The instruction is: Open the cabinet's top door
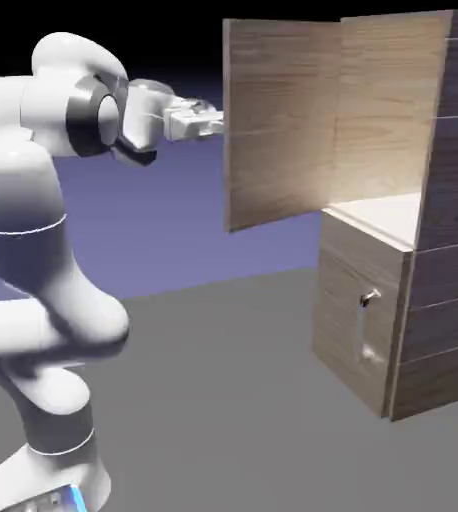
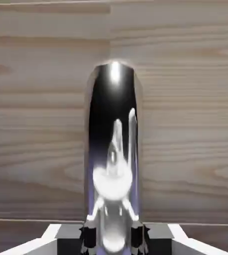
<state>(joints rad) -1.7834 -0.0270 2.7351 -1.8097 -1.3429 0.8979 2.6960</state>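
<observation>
Wood door (image 1: pixel 278 120) stood swung wide | claw (image 1: pixel 211 122) clamped on bar handle (image 2: pixel 114 149) to haul it outward | cabinet (image 1: pixel 443 200) interior exposed, task looked nearly done

**Wood grain and chrome, basically**

The cabinet (image 1: pixel 428 300) is all matt grey-brown wood grain, with paler, smoother-looking wood inside it. The top door (image 1: pixel 278 125) has the same streaky grain. Its bar handle (image 2: pixel 114 149) is mirror-polished metal, glossy enough to throw reflections. The small handle (image 1: pixel 368 300) low on the cabinet front looks silvery too. The arm (image 1: pixel 33 230) is smooth glossy white plastic.
</observation>
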